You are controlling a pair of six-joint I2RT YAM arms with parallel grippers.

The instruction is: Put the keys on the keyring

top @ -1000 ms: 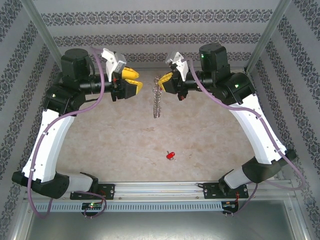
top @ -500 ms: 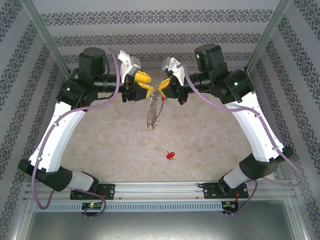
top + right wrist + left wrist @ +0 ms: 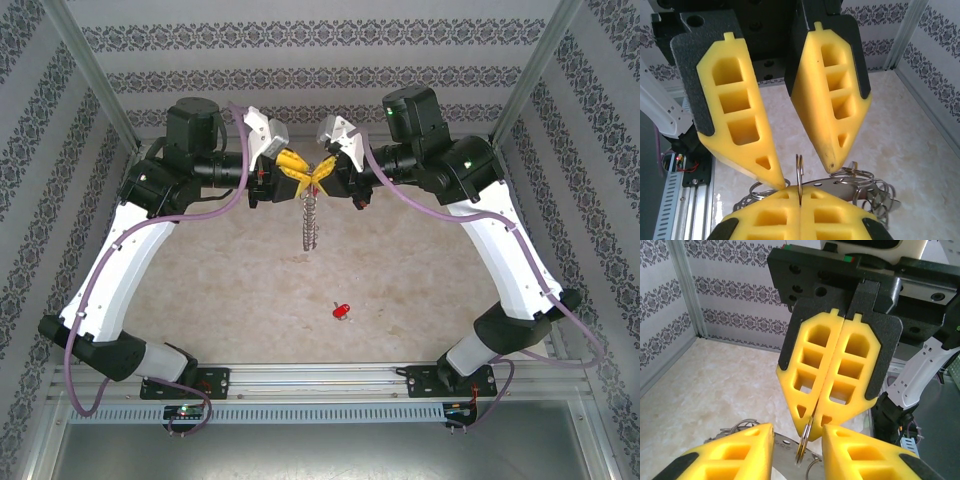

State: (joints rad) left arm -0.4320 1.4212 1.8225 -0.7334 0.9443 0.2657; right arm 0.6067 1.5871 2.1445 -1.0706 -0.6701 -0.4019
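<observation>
The keyring (image 3: 310, 225) hangs as a limp bunch of silvery loops above the far middle of the table. My right gripper (image 3: 322, 178) is shut on its top ring (image 3: 799, 170), seen edge-on in the right wrist view between my right gripper's (image 3: 800, 194) closed pads. My left gripper (image 3: 300, 180) faces it tip to tip. It is open, and its fingers (image 3: 747, 135) stand on either side of that ring without touching. In the left wrist view the ring (image 3: 803, 445) sits in the gap of my left gripper (image 3: 797, 434). One red key (image 3: 342, 311) lies alone on the table.
The beige table (image 3: 200, 270) is walled by patterned panels (image 3: 320, 40) at the back and sides, with metal posts (image 3: 90, 70) in the corners. A rail (image 3: 320, 378) with both arm bases runs along the near edge. More loops and a small metal plate (image 3: 865, 186) dangle under the held ring.
My left arm has swung right from the back left until its tips meet the right gripper, and its jaws have narrowed round the ring. The right gripper shifted slightly left with the swaying keyring.
</observation>
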